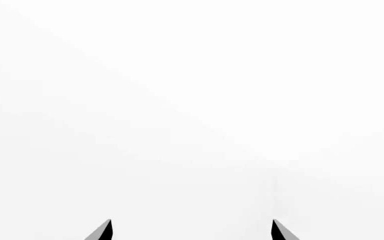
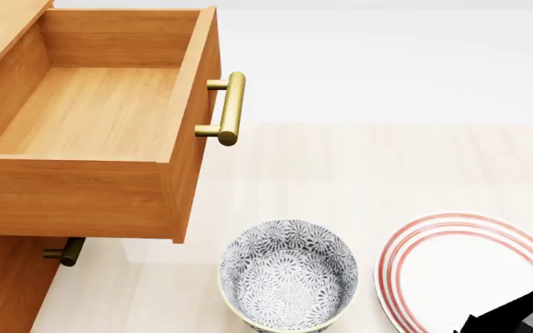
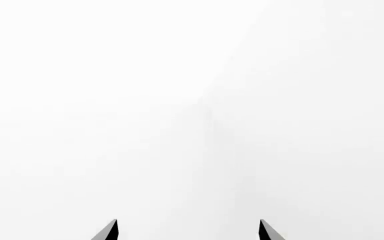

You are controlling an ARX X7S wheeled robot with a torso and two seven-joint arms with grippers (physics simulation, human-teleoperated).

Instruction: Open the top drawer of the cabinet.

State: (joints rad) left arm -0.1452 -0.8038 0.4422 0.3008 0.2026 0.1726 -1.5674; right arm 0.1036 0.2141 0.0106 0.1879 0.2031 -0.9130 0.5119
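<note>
In the head view the top drawer (image 2: 91, 111) of the orange-brown cabinet (image 2: 3, 284) stands pulled far out, its lighter wood inside bare. Its brass bar handle (image 2: 231, 108) points toward the room with nothing on it. A lower drawer's brass handle (image 2: 66, 251) peeks out beneath. My left gripper (image 1: 192, 230) is open, fingertips wide apart over plain white, holding nothing. My right gripper (image 3: 188, 230) is likewise open and empty; a dark part of the right arm (image 2: 526, 312) shows at the head view's lower right corner, far from the drawer.
A blue-patterned bowl (image 2: 289, 277) stands on the pale floor just below the open drawer's front. A white plate with red rings (image 2: 415, 263) lies to its right, partly under the right arm.
</note>
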